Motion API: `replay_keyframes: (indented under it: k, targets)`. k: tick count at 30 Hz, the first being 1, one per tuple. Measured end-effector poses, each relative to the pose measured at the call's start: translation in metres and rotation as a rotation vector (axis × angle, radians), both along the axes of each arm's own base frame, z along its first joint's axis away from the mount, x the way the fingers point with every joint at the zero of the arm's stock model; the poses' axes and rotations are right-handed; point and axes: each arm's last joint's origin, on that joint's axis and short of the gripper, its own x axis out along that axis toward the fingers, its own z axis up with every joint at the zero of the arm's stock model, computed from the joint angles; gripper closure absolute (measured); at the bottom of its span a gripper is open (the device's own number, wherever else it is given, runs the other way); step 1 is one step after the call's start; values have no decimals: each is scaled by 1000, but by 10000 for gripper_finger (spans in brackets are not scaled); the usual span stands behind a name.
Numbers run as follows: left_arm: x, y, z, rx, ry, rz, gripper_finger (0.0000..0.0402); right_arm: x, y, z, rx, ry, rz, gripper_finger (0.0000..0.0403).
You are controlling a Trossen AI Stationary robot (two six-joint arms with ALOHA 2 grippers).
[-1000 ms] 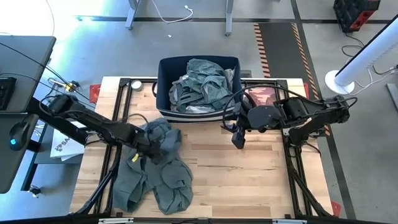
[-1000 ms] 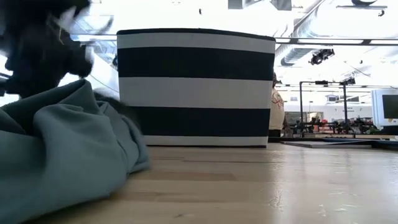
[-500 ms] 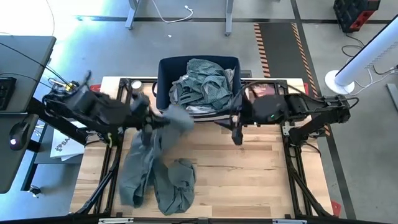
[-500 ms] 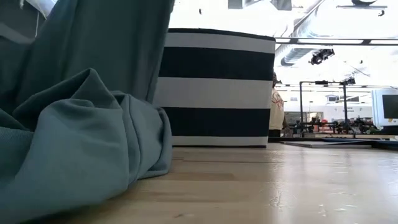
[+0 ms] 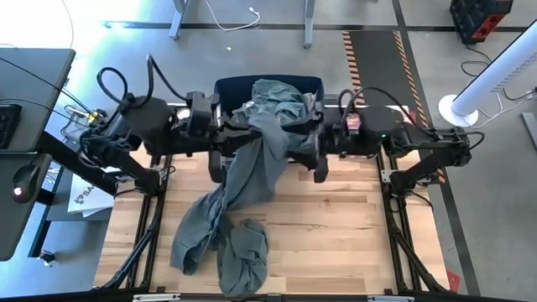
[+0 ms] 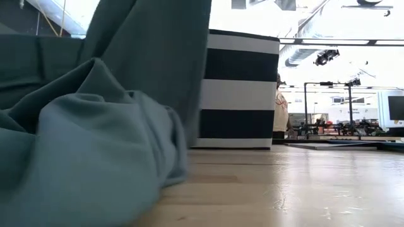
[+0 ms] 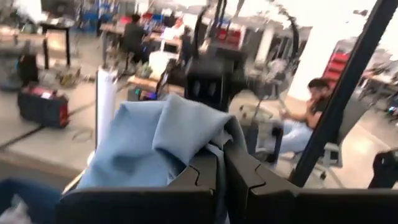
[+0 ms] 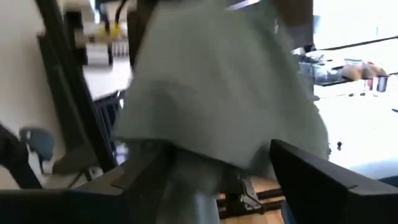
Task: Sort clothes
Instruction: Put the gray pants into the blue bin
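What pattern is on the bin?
Navy with white horizontal stripes on the bin; low view shows it best.

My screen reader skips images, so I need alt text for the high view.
The left gripper holds a grey-green fabric garment up beside the navy fabric bin; its lower end trails onto the wooden table. The open right gripper faces it.

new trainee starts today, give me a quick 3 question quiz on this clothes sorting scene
1. True or false: the left gripper is shut on the grey-green garment.
2. Where does the garment's lower end lie? A) inside the striped bin B) on the wooden table C) on the floor
3. Fill in: the right gripper's fingers stand ____ beside the hanging cloth.

Key: 1 true. 2 B, it trails on the table in front of the bin. 3 open.
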Motion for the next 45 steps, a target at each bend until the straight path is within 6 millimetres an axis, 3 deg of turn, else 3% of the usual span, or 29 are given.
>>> replay_keyframes:
  k: [5, 9, 12, 15, 17, 22, 26, 30, 33, 36, 45]
  targets:
    - [17, 8, 10, 27, -120, -49, 401, 27, 8, -20, -86, 55, 130, 123]
    - [29, 13, 15, 23, -218, -114, 401, 53, 13, -38, -76, 74, 126, 154]
    - [29, 16, 19, -1, -275, -130, 400, 65, 14, -43, -76, 37, 113, 224]
    - [23, 19, 23, -8, -292, -126, 392, 68, 14, -42, -78, 13, 70, 324]
    - [15, 20, 26, 13, -288, -125, 377, 61, 11, -36, -93, -2, 23, 381]
    - [-19, 21, 29, 26, -178, -119, 306, 26, -3, -2, -102, -109, -172, 392]
    - [-38, 21, 9, -29, 61, -37, 248, -16, -13, 31, -110, -243, -288, 397]
    - [-39, 18, -20, -36, 331, 58, 219, -55, -20, 61, -133, -423, -340, 400]
    - [-27, 14, -39, 1, 475, 81, 212, -79, -23, 77, -119, -541, -360, 401]
    - [-1, 7, -52, 82, 538, 50, 211, -93, -25, 84, -132, -588, -368, 401]
    - [114, 19, -109, 156, 556, -193, 210, -107, -27, 89, -147, -610, -373, 402]
